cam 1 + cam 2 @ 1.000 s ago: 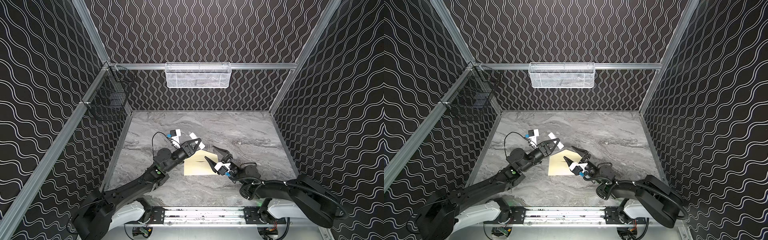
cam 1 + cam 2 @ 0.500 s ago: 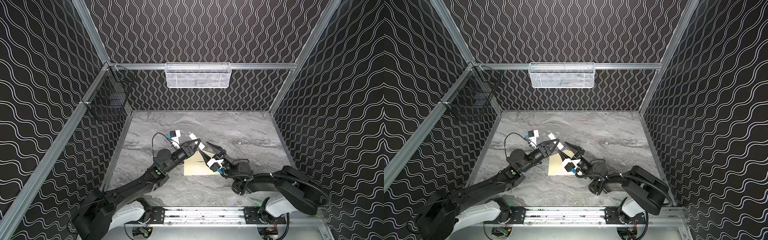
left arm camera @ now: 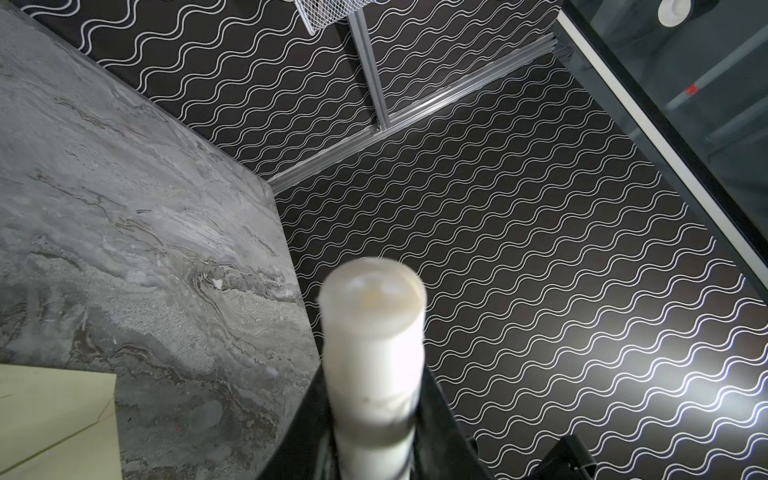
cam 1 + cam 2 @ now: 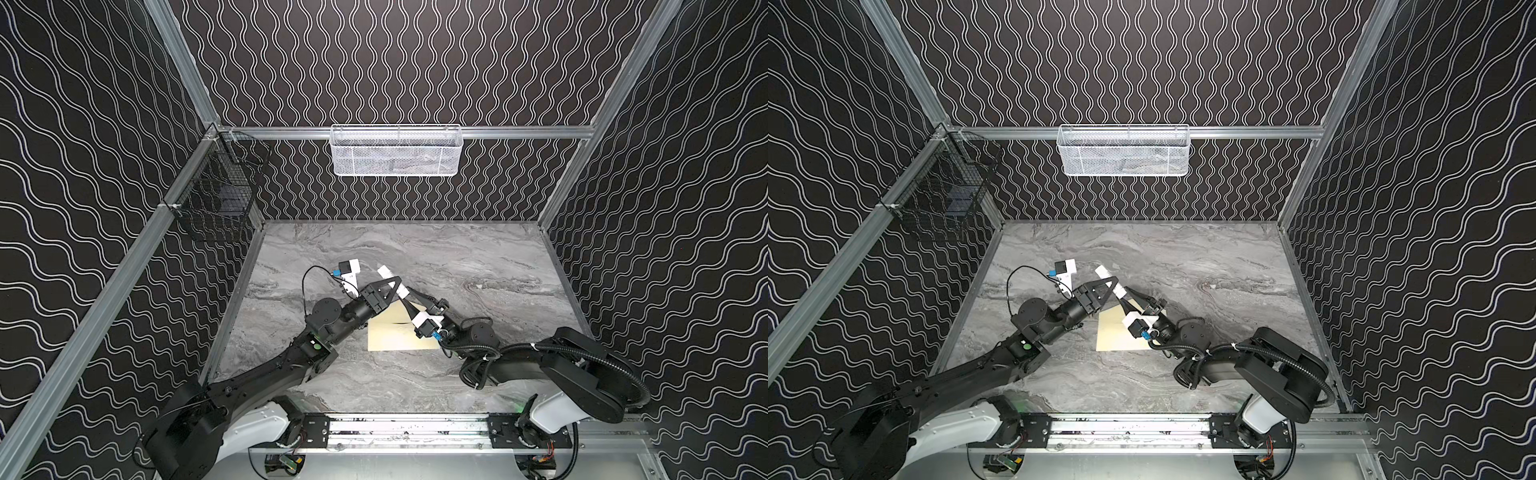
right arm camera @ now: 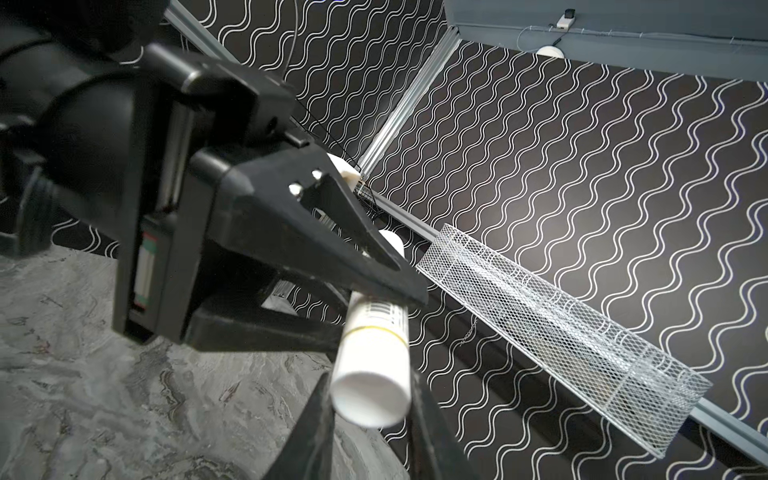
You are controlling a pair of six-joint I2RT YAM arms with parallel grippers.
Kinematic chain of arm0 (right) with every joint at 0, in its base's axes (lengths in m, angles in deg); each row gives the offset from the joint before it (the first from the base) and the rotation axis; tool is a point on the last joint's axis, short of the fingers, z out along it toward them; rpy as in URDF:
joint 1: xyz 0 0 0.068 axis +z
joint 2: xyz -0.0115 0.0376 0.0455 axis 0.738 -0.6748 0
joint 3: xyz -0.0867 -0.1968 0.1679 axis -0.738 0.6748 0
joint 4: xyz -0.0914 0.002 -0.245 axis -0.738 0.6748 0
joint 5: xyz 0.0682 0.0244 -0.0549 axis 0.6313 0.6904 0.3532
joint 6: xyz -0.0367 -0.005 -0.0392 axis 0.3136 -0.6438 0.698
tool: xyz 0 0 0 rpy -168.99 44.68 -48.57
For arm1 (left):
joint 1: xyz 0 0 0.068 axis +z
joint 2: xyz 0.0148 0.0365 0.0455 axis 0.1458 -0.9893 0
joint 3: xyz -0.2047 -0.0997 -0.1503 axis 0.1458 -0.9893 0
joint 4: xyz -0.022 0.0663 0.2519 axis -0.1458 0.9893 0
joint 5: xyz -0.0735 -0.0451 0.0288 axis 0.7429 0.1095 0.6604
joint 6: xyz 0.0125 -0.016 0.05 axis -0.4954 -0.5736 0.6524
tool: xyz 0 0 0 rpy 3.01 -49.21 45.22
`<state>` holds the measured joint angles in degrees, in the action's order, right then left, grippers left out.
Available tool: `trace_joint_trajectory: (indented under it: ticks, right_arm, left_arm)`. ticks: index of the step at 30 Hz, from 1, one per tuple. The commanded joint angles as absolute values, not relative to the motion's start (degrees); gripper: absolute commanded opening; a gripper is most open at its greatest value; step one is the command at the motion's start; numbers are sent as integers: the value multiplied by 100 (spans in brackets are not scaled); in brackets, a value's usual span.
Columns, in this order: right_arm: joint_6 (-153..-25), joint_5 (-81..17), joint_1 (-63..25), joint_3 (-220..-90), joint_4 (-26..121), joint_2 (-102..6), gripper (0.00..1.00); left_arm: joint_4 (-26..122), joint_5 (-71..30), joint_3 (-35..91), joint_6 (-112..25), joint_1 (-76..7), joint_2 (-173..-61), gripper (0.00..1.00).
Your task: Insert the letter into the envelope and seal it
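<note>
Left jaws and right jaws both pinch 1 white tube (image 5: 374, 361) over the envelope (image 4: 390, 337) — hiding its far edge; white mesh basket (image 4: 395, 151) far, black basket (image 4: 216, 195) left.

The grey marble-patterned tabletop (image 4: 478, 266) carries a plain cream paper envelope (image 4: 390, 338) lying flat near its centre, slightly toward six o'clock, angled flap pointing toward twelve o'clock.

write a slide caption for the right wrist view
left claw grips a white tube while the right claw flanks its near end
</note>
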<state>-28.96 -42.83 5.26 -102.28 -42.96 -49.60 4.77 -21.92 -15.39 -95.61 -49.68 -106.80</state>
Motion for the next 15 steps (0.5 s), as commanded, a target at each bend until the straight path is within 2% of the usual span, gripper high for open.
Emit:
trace_joint_trajectory:
  ticks: [1,6,11,15]
  right_arm:
    - [-3310,-4207,634,-10332,-5048,-4966,29]
    - [-4458,-4102,825,-10340,-5052,-4777,27]
    - [-5687,-3867,878,-10247,-5062,-4529,21]
    - [-6963,-3668,870,-10189,-5051,-4381,21]
  left_arm:
    - [376,-2151,-1518,-9471,-4972,-10689,0]
    - [330,-2147,-1536,-9333,-4969,-10695,0]
    - [268,-2142,-1600,-9134,-4969,-10734,0]
    - [19,-2135,-1718,-9136,-4977,-10854,0]
